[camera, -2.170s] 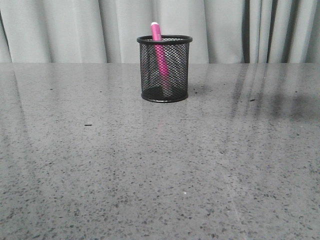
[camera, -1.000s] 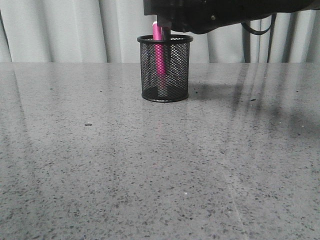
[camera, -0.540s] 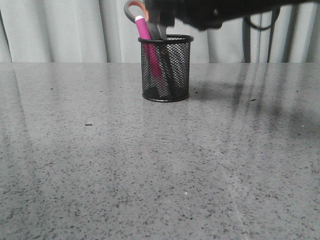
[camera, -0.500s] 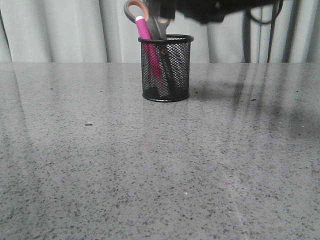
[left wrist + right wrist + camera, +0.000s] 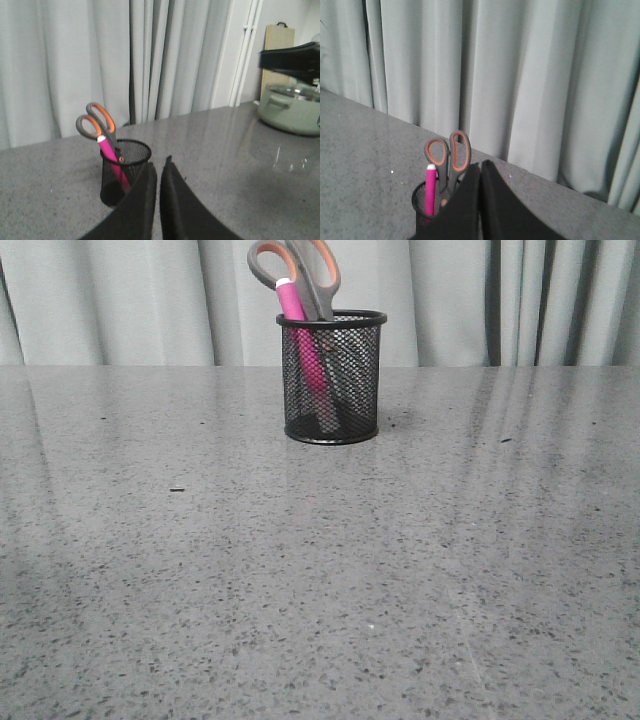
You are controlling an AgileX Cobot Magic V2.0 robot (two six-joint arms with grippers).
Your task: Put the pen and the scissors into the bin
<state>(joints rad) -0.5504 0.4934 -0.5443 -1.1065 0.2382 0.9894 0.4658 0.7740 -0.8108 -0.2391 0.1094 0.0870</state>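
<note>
on table [image 5: 200,570], bin [image 5: 331,390] holds pen [image 5: 293,302], scissors [image 5: 300,265].

— How many things do you count?
— One bin [image 5: 331,377], one pen [image 5: 297,315], one pair of scissors [image 5: 303,272]. Also one pot [image 5: 290,109], and maybe one board [image 5: 278,42] behind it, not clear.

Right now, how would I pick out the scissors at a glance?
Find the grey speckled table, then the black wire-mesh pen cup at its far middle. The scissors stand in it blades down, beside a pink marker; only they have grey, orange-lined loop handles above the rim.
</note>
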